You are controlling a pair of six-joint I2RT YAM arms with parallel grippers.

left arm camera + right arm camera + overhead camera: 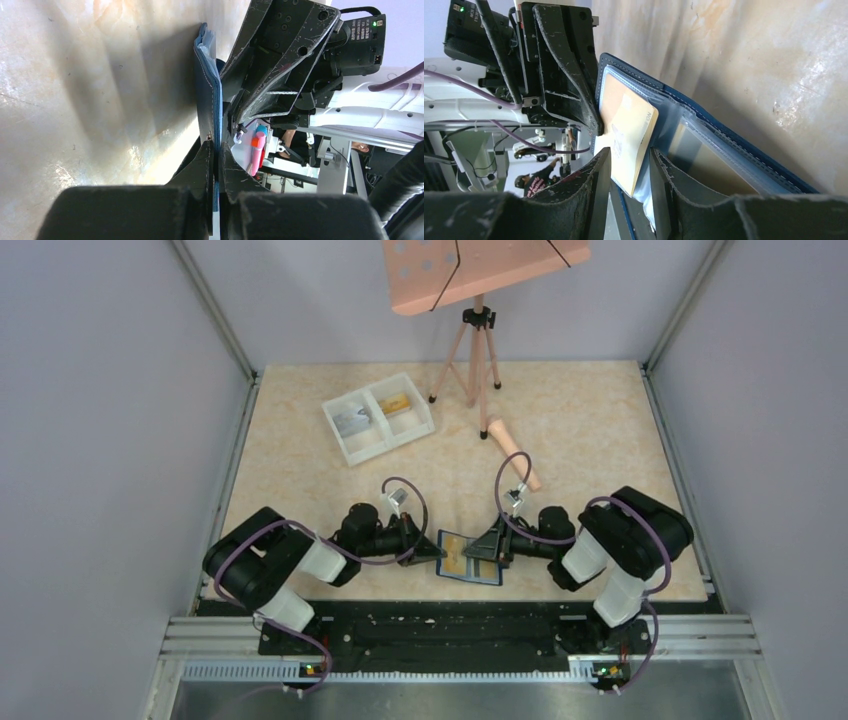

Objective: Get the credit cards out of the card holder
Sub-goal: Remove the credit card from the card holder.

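**Card half out — pull could be dragging the wallet along**

A yellow-orange card (631, 135) is sticking partway out of a clear sleeve in the blue card holder (207, 100). The holder is lying open at the near edge of the table (600, 420), between the two arms.

The right gripper (630, 156) is straddling that card with its fingers standing partly apart. Whether they are pressing on it I cannot tell. If they are not biting, the card is likely to be slipping back or dropping.

The left gripper (216, 160) is clamping tight on the holder's edge. Should that pinch be giving way, the holder would probably be sliding along with the card — and an angled pull could be jamming it in the sleeve.

Further back, the white tray (340, 437) is holding a grey card (350, 422) in its left compartment and an orange one (398, 403) in its right.
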